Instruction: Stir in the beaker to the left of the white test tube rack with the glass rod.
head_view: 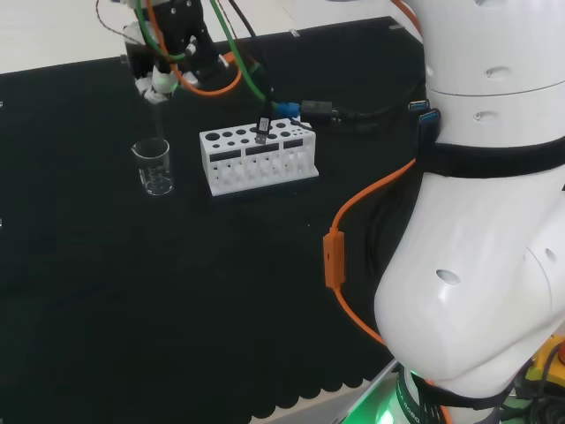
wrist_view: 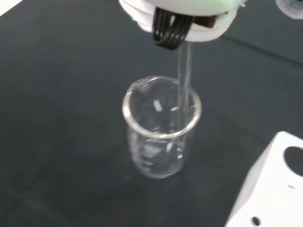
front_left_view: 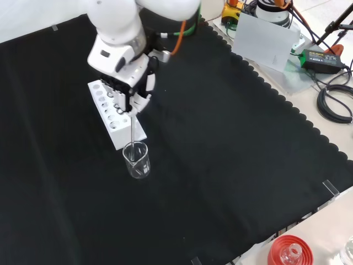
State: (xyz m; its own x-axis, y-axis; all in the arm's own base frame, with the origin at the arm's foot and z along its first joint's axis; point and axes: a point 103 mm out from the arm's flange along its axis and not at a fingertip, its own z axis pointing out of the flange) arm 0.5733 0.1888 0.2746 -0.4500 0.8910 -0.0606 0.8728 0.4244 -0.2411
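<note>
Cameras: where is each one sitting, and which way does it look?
Head view: behind and above the arm's base, looking over big white arm links at the bench; the hand holds the glass rod over the beaker.
Front view: in front, looking down on the cloth; the hand comes from the top, by the white test tube rack.
Wrist view: at the wrist, looking past the hand into the beaker.
All share beaker and rod.

This looks like a robotics lab set up for chemistry handling: a bench draped in black cloth [front_left_view: 231,143] carries a clear glass beaker [front_left_view: 137,160] and a white test tube rack [head_view: 258,158], with orange and green cables [head_view: 340,238] and a power adapter [front_left_view: 320,58] lying around
</note>
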